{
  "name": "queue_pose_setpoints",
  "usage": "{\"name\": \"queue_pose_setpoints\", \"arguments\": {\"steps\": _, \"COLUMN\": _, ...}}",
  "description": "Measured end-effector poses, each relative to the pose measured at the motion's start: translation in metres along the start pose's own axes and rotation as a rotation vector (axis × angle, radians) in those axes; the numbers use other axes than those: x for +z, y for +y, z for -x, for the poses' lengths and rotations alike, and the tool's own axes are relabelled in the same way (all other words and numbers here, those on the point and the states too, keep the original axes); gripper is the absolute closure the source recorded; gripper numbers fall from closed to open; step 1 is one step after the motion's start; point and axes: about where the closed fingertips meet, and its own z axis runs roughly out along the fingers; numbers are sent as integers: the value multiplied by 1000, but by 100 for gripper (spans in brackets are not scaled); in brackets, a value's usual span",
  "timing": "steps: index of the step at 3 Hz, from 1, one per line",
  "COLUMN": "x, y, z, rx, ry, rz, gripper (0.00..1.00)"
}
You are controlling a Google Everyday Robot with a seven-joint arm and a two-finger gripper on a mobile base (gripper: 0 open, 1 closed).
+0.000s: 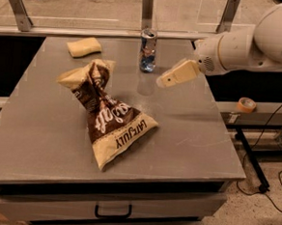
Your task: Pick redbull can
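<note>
Redbull can [147, 50] upright by table's [202, 138] far edge, gripper [163, 80] (empty, open or closed unclear) near its right, bag [109, 117] front-left.

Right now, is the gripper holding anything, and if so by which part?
Nothing is held. The gripper hangs in the air to the right of the can, apart from it. The can stands upright on its own, untouched.

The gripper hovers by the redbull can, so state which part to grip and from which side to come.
Grip the redbull can around its mid-body, probably coming level from the side where the gripper hovers. The can stands upright, slim and round, and the snack bag lies nearer the front, off that path.
</note>
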Motion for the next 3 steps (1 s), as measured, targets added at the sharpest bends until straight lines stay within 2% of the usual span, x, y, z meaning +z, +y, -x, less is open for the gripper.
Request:
{"name": "queue_pose_setpoints", "arguments": {"steps": 1, "x": 37, "y": -21, "z": 11, "rx": 78, "ry": -36, "rz": -82, "gripper": 0}}
{"name": "queue_pose_setpoints", "arguments": {"steps": 2, "x": 70, "y": -40, "z": 26, "rx": 100, "ry": -87, "rz": -120, "gripper": 0}}
{"name": "queue_pose_setpoints", "arguments": {"steps": 3, "x": 104, "y": -48, "z": 41, "rx": 113, "ry": -123, "rz": -102, "gripper": 18}}
